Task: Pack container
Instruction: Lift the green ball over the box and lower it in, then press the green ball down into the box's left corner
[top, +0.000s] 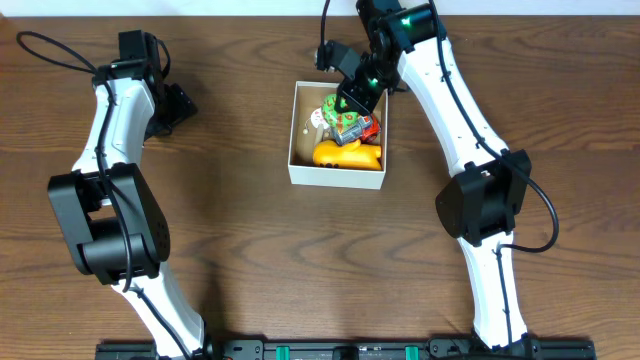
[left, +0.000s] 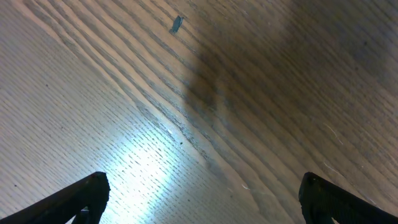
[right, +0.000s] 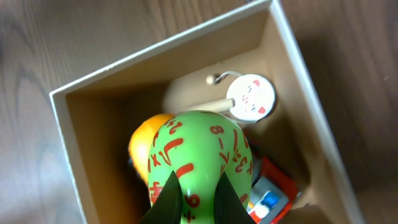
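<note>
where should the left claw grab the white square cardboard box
I'd pinch the left wall rim of the white square cardboard box from straight above: that wall is thin, upright, with bare floor beside it, while the right claw, shut on the green red-marked toy, crowds the right side.

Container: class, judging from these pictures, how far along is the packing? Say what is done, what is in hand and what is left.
Done: an orange toy, a red toy and a white cat-face piece lie inside the container. In hand: the right hand is shut on the green toy, over the box. Left: release it. The left hand is open above the table; no other toys show outside.
</note>
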